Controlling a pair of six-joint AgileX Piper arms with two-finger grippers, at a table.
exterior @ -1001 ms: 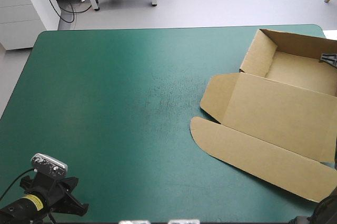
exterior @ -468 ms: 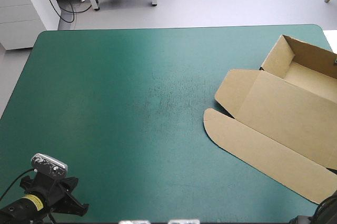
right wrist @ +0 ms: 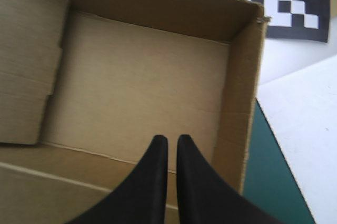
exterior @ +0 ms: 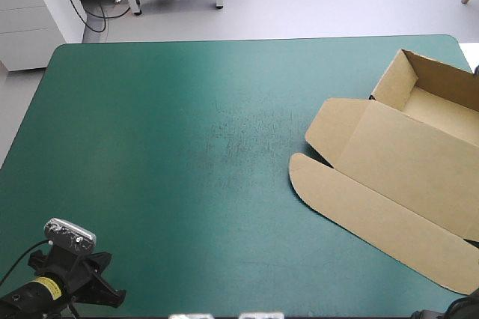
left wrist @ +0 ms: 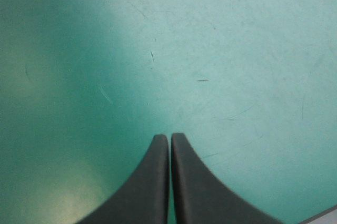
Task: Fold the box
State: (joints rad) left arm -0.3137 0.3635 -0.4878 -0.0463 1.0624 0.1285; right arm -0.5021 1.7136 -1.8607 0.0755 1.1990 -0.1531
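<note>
Now the left gripper (left wrist: pixel 169 137) hangs over the bare teal-green cover (left wrist: pixel 237 50) near the table's near left corner, jaws together. Rightward, the box (exterior: pixel 404 177) lies at the table's right edge, walls raised, lid flat. The right gripper (right wrist: pixel 172 139), jaws together, hovers over the tray floor. Folding isn't done; the lid is still open.

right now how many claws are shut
2. The left claw is shut over the bare teal-green cover, by its near left corner. The right claw is shut over the open tray of the box, at the cover's right edge.
</note>
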